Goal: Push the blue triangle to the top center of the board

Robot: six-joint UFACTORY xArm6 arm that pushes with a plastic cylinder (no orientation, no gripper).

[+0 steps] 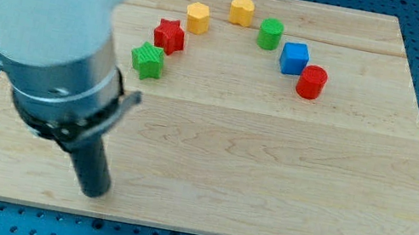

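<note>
Checking the counter point(269, 171) for the blue triangle, you should note that no block of that shape can be made out. The only blue piece on show is the blue block point(293, 57), which reads as a cube and sits well to the view's right of the green star point(148, 61), slightly higher in the view.

It lies in an arc of blocks that starts at the green star. Running up and rightward from the star, the arc holds the red star point(169, 35), the yellow hexagon point(198, 18), the yellow block point(242, 9), the green cylinder point(270, 33), the blue block and the red cylinder point(312, 81).

The end effector is a bare rod with no jaws, so it holds nothing. My tip point(95, 192) stands well below the green star, a little to the view's left of it, and touches no block.

The arm's body covers the view's upper left, up and left of the green star. In my judgement the triangle may be hidden there, but I cannot tell.

If the blue block is the intended piece, it lies far up and right of my tip, with the green star nearer the tip. You would need to route my tip below that block before pushing it up and left.
</note>
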